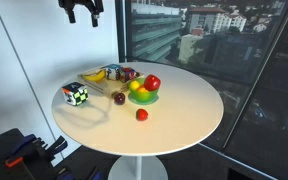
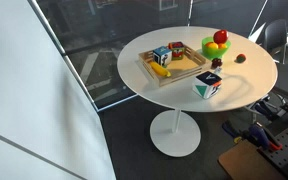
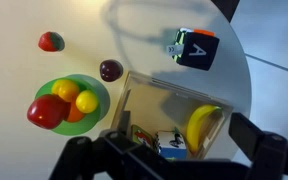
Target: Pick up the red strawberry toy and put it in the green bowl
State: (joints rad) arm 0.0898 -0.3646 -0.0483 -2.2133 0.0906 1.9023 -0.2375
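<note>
Black fingers (image 1: 70, 15) hang spread wide, empty, high above the wooden tray.

You see the red strawberry toy (image 3: 51, 41) lying alone on the white table (image 3: 14, 20), near the green bowl (image 3: 97, 88) but apart from it. The bowl holds red and yellow fruits. A dark maroon fruit (image 3: 111, 70) lies between bowl and tray (image 3: 164, 100).

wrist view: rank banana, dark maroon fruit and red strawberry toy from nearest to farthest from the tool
1. banana, in the tray, closest to the tool
2. dark maroon fruit, beside the green bowl
3. red strawberry toy, alone at upper left
</note>
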